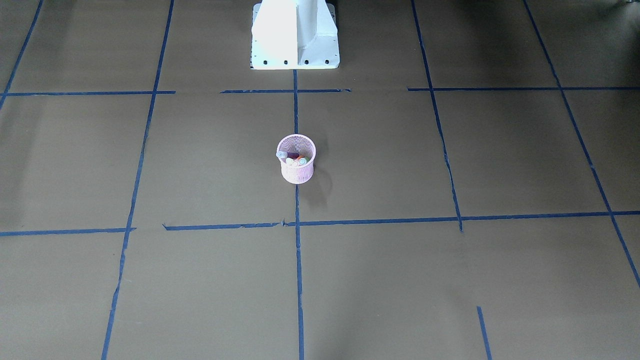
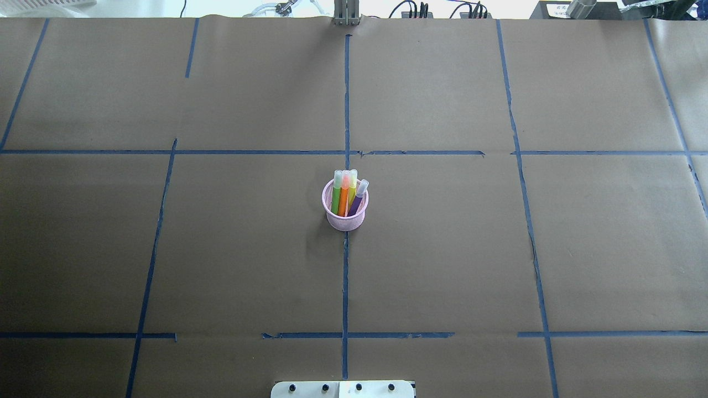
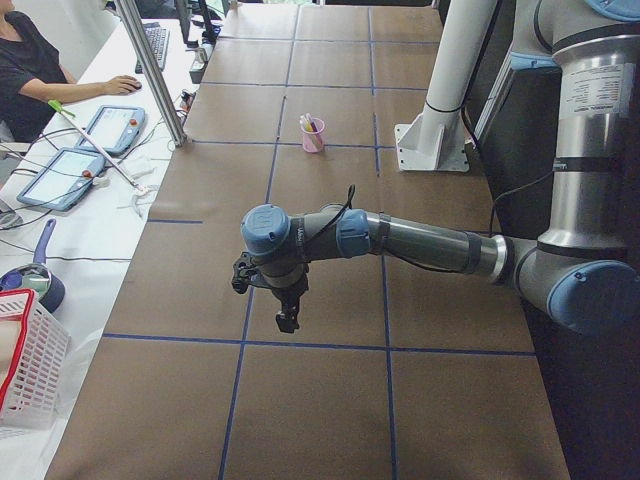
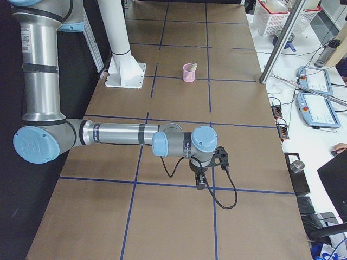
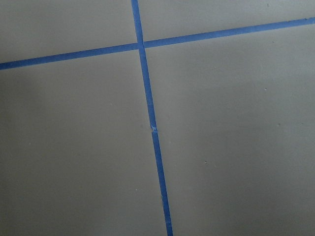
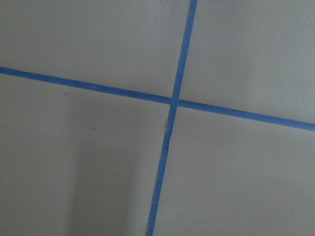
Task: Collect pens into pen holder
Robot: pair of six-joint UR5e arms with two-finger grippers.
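Pens (image 2: pixel 344 194), slim, pale-capped, stand in round pink mesh pen holder (image 2: pixel 345 223); jaws of left gripper (image 3: pixel 287 321) and right gripper (image 4: pixel 200 183) indiscernible.

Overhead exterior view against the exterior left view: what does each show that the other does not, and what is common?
Only the overhead exterior view shows pen colours clearly: a green pen, an orange pen and a purple pen among those in the pen holder. Only the exterior left view shows the left arm, its end effector hanging over bare table far from the holder, and an operator at a side desk. Both show the pink holder with pens, standing on the brown table with blue tape lines.
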